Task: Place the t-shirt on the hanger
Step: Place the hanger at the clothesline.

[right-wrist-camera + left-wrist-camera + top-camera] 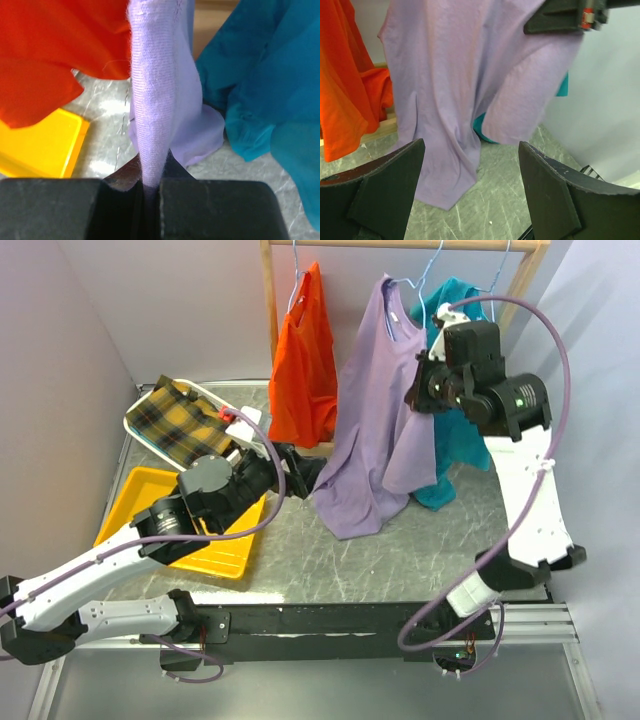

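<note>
– Up at the rail, is that the t-shirt hanging?

– Yes. The t-shirt (375, 430) hangs from the hanger (424, 276), between the orange garment (305, 360) and the teal t-shirt (450, 450). Its long axis runs straight down, with the hem low at the table (400, 560). Whether the hem touches, I cannot tell.

– Which of your arms is nearer?

– My right. The right gripper (422, 380) is clamped on a narrow fold of lavender cloth at the shirt's right edge, below the shoulder. From the right wrist view, that fold rises straight up out of the pinch. My left gripper (312, 478) sits low, near the shirt's lower left side. Its fingers (547, 190) are spread wide, holding nothing and touching nothing.

– So what does the next move turn on?

– The fold in my right pinch, I judge. The shirt looks nearly settled on the wire, and that fold must slip free without dragging the shoulder off the hanger.
</note>
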Available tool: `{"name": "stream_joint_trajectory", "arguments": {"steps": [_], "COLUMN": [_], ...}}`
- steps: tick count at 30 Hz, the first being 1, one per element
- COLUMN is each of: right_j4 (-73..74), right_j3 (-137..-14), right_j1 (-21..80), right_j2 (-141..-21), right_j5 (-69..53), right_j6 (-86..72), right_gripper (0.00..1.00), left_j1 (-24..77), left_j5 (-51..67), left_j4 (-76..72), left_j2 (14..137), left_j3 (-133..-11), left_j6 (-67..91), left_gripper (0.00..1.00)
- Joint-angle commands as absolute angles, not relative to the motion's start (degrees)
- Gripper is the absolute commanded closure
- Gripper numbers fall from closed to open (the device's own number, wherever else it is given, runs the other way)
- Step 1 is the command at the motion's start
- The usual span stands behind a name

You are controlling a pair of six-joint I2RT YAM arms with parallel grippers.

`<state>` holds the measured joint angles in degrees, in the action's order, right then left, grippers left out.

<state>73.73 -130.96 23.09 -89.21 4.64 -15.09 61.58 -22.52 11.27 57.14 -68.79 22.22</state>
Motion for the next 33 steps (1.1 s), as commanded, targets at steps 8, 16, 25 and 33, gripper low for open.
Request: {"name": "stream_joint_trajectory", "arguments": {"steps": [8, 16, 25, 33], "right_j4": [66.4, 63.6, 61.4, 59.2], "right_j3": [-141.3, -141.3, -140.0, -134.3], "right_j1": [18.5, 18.4, 18.4, 18.5], "right_j2": [-97.6, -99.1, -100.5, -99.1], "right_j5": [4.2, 7.4, 7.6, 8.6], "right_j6": [-13.2, -12.8, -11.9, -12.3], "right_gripper": [1.00, 1.00, 1.00, 1.00], "left_j1": [60.9, 60.8, 60.7, 60.6], "left_j5": [-24.4, -25.4, -24.9, -25.0], "left_j4": [11.6, 12.5, 12.4, 12.3], "left_j2": [52.7, 51.1, 51.9, 51.5], "left_j3": [-68.6, -67.7, -67.4, -66.7], "left_j6": [21.6, 21.4, 21.5, 21.9], "left_gripper": [0.19, 0.19, 0.19, 0.19]}}
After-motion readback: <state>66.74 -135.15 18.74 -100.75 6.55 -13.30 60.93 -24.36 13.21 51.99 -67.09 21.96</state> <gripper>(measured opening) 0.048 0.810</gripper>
